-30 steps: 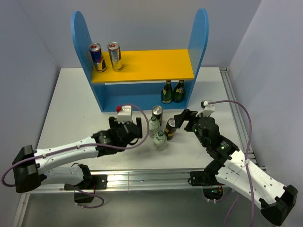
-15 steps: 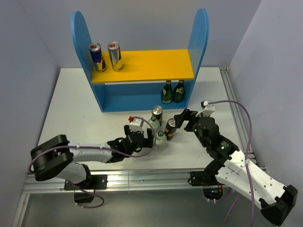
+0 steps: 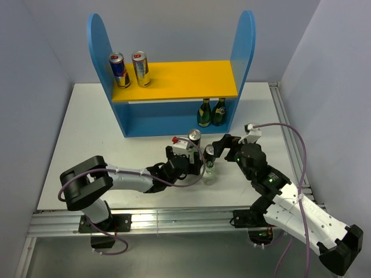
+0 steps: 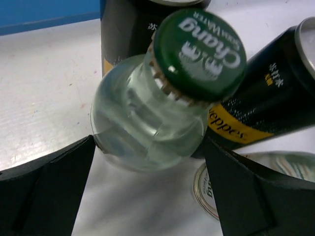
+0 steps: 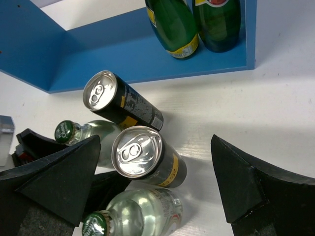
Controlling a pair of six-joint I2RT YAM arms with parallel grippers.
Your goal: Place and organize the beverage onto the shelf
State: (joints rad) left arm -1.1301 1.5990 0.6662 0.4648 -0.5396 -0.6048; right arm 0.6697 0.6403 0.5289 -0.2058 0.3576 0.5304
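Note:
The shelf holds a blue-and-silver can and a gold can at the left of its yellow board. On the table stand two black-and-gold cans and a clear bottle. My left gripper is open. Its fingers straddle the other clear bottle, green cap up, tips at its sides. My right gripper is open and empty above the nearer can. In the right wrist view that bottle is left of the can and the free bottle below it.
Two dark green bottles stand on the shelf's lower level at the right, also in the right wrist view. The cans and bottles are packed close together between my two grippers. A metal rail runs along the table's near edge.
My left arm has swung right and reached in among the drinks, its fingers now around one clear bottle. The other clear bottle has shifted right. My right arm has hardly moved.

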